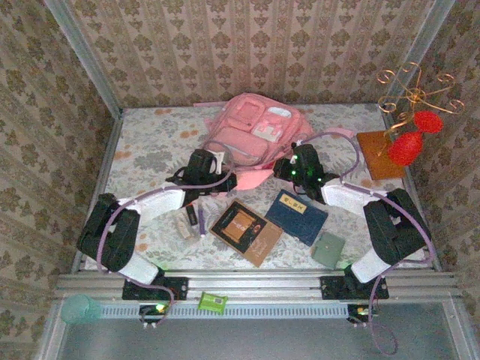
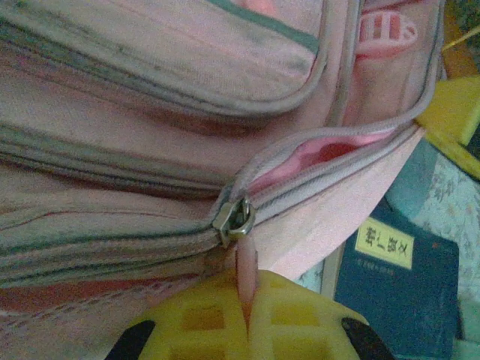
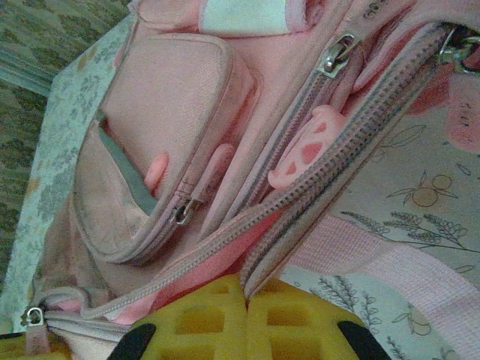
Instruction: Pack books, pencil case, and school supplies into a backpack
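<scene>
The pink backpack (image 1: pixel 251 135) lies at the back centre with its main zip partly open. My left gripper (image 1: pixel 217 171) is shut on the pink zipper pull (image 2: pixel 246 266) just below the metal slider (image 2: pixel 234 217). My right gripper (image 1: pixel 289 166) is shut on the zipper edge (image 3: pixel 300 217) of the backpack's opening. In front lie the books: a brown one (image 1: pixel 246 231) and a navy one (image 1: pixel 297 216). A flat grey-green square (image 1: pixel 328 249), possibly the pencil case, lies to their right. The school supplies (image 1: pixel 191 219) sit left of the brown book.
A wooden stand (image 1: pixel 379 154) with red ornaments and a wire top is at the back right. A green cup (image 1: pixel 81 307) and a small green item (image 1: pixel 212 302) rest on the front rail. Patterned walls close in the table on three sides.
</scene>
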`<state>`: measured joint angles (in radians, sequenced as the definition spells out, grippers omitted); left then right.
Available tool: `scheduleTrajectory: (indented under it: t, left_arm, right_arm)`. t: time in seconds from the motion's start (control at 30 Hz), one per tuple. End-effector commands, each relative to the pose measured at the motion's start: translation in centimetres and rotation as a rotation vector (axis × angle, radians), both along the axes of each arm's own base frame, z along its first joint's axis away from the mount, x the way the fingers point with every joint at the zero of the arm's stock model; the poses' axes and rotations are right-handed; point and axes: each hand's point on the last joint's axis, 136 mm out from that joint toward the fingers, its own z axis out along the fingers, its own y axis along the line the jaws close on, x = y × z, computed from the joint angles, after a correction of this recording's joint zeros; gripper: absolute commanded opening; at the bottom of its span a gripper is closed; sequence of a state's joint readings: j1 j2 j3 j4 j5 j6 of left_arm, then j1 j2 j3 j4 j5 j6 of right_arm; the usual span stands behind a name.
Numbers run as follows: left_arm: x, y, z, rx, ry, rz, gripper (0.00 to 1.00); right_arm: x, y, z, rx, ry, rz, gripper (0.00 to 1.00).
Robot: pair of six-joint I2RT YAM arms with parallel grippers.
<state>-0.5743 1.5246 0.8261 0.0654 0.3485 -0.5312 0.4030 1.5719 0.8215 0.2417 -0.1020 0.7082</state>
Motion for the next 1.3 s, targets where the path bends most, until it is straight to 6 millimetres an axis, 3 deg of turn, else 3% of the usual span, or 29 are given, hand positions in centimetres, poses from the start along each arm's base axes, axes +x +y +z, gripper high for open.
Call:
scheduleTrajectory:
  t: [0.0,0.1,0.2,0.4,0.47,0.57,0.7,0.8,0.97,1.1,1.27]
  left_arm:
    - [-0.8,2.8,-1.7,0.118,0.039,0.008,0.0]
    - [-0.9,4.2,-2.0,0.148,0.052,0.007,0.0]
    - [-1.3,4.4,-2.0,0.165,0.046,-0.024,0.0]
    - [-2.1,0.0,-0.1,0.098,0.006,-0.158,0.0]
    - [-1.9,-0.3,0.3,0.084,-0.005,-0.153,0.0]
    - [-1.9,-0.8,0.9,0.06,-0.012,-0.153,0.0]
    - [-2.2,-2.1,1.2,0.041,-0.022,-0.152,0.0]
    - [-2.2,-2.6,1.5,0.019,-0.038,-0.146,0.0]
    - [-2.2,-3.7,2.2,-0.012,-0.054,-0.155,0.0]
    - [-2.5,-4.0,2.6,-0.01,-0.07,-0.172,0.0]
    - [-3.0,-4.5,2.6,-0.015,-0.074,-0.192,0.0]
  right_arm:
    - [2.0,-3.6,1.6,-0.133,-0.086,-0.083,0.0]
    - [3.3,-4.2,1.4,-0.146,-0.045,-0.041,0.0]
    - [4.5,-5.2,-0.2,-0.139,0.052,-0.03,0.0]
    - [5.1,-2.8,-1.9,-0.043,0.12,0.037,0.0]
    - [4.7,-3.3,-2.0,-0.07,0.134,0.039,0.06]
    - [3.5,-3.8,-0.9,-0.1,0.129,0.054,0.26]
    - [0.5,-3.3,1.6,-0.056,0.11,0.082,0.53]
    - [-1.8,-1.0,2.2,0.072,0.118,0.09,0.55]
    - [-4.4,3.3,1.0,0.22,0.169,0.077,0.59]
    - [-4.4,4.8,0.0,0.28,0.185,0.043,0.6]
    - [-3.8,5.2,-1.0,0.283,0.189,0.009,0.61]
